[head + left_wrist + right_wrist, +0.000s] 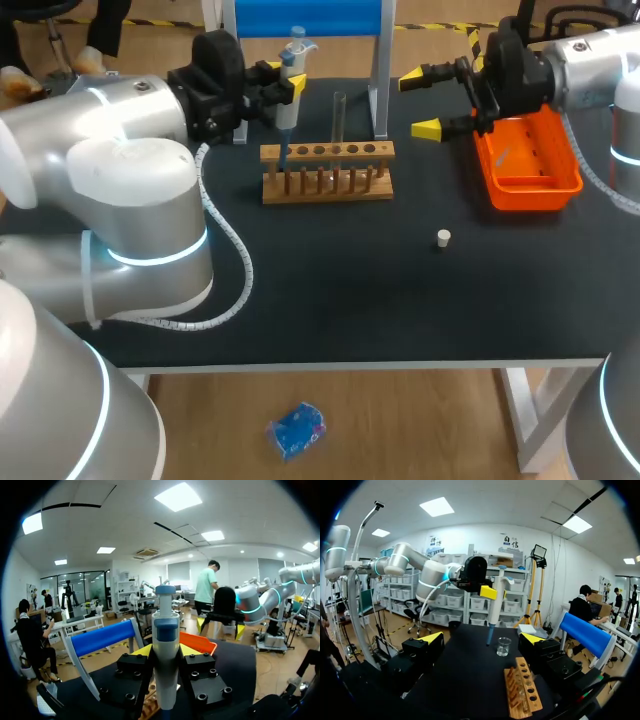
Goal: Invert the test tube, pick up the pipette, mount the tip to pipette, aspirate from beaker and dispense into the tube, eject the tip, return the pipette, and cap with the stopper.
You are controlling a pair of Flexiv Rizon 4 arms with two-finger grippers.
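Above the left end of the wooden rack (327, 170), the pipette (288, 112) is gripped upright by the clenched left claw (284, 76) while the right claw (422, 102) is held spread and empty, and the test tube (339, 115) standing in the rack could be knocked if the pipette is swung low.

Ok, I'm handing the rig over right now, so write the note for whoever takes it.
Left gripper: shut on the pipette, held upright over the table.
Right gripper: open, empty, beside the orange tray.
Test tube stands in the rack; stopper lies loose on the table; beaker stands close to the pipette's lower end.
Done: pipette picked up; no tip mounted yet.
Left: mount the tip, aspirate, dispense, eject the tip, return the pipette, cap the tube.
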